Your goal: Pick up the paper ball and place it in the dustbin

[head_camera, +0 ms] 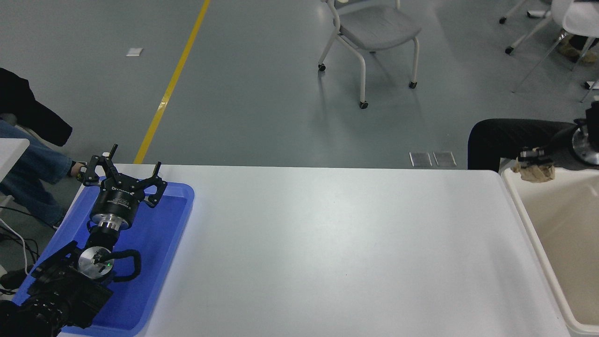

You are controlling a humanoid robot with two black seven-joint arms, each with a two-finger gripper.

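Note:
My right gripper (533,157) comes in from the right edge, raised high, and is shut on the tan paper ball (537,172). The ball hangs over the far left corner of the cream-white dustbin (519,206), which stands at the table's right end. Most of the right arm is out of view past the right edge. My left gripper (120,175) is parked at the lower left over the blue tray (154,248), open and empty.
A person's dark trouser leg (514,138) sits just behind the dustbin at the far right. Another person sits at the far left (28,154). A wheeled chair (374,32) stands on the floor beyond the white table (327,243).

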